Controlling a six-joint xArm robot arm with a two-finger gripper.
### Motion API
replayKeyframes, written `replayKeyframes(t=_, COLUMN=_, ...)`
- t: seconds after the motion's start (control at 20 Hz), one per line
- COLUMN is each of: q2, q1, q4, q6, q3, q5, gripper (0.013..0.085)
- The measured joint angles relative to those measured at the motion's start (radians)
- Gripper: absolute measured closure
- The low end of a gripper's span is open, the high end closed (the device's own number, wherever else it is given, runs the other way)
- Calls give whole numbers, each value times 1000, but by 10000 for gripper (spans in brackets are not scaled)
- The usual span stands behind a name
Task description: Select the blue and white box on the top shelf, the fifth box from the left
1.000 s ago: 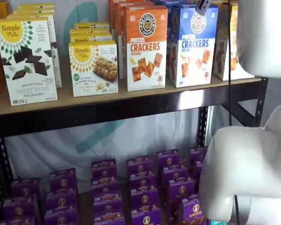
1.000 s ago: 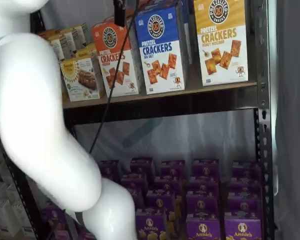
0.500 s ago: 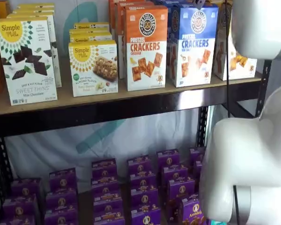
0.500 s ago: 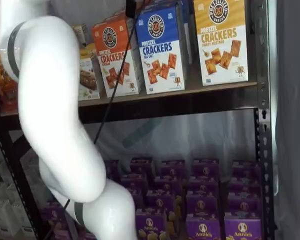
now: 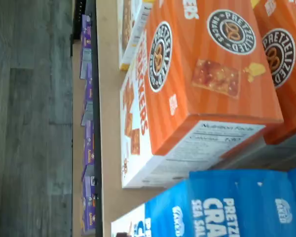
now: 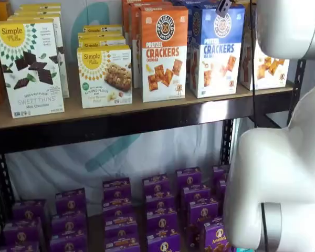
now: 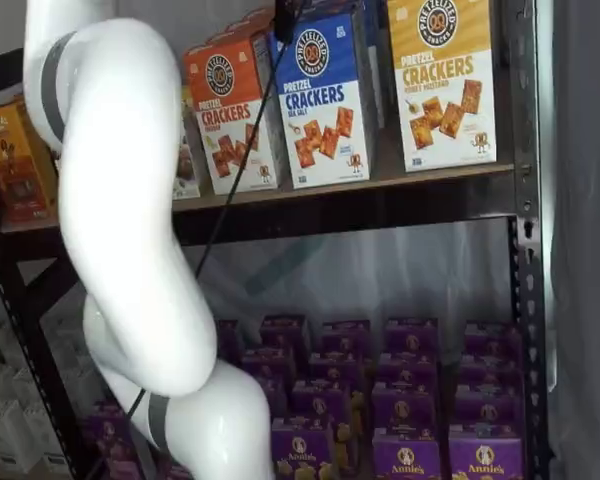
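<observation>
The blue and white box [image 6: 216, 50] stands upright on the top shelf [image 6: 147, 106], between an orange and white cheddar box [image 6: 164, 52] and a yellow and white crackers box [image 6: 266, 65]. It shows in both shelf views [image 7: 325, 100]. Only the black tip of my gripper [image 6: 223, 7] shows at the view's top edge, just above the blue box's front top; in a shelf view [image 7: 285, 17] it hangs with a cable beside it. No gap or held box shows. The wrist view shows the blue box's top [image 5: 227, 207] beside the orange box [image 5: 207, 74].
Simple Mills boxes [image 6: 29, 65] and bar boxes [image 6: 105, 76] stand further left on the shelf. Small purple boxes [image 6: 157, 210] fill the lower level. My white arm [image 6: 283, 168] covers the right side; in a shelf view it [image 7: 130, 230] covers the left.
The arm has swung sideways; in one shelf view the black fingertip has moved right, from over the orange box to the blue box's top corner. The boxes have not moved.
</observation>
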Motion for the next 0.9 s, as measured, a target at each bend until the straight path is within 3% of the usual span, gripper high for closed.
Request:
replayKeyframes(t=0.35, q2=31, q1=12, q4=-13, q6=-7, q3=-4, q5=-29, gripper=130)
replayKeyframes(t=0.9, q2=46, q1=60, q4=-124, q6=-7, q3=-18, q5=-16, gripper=130)
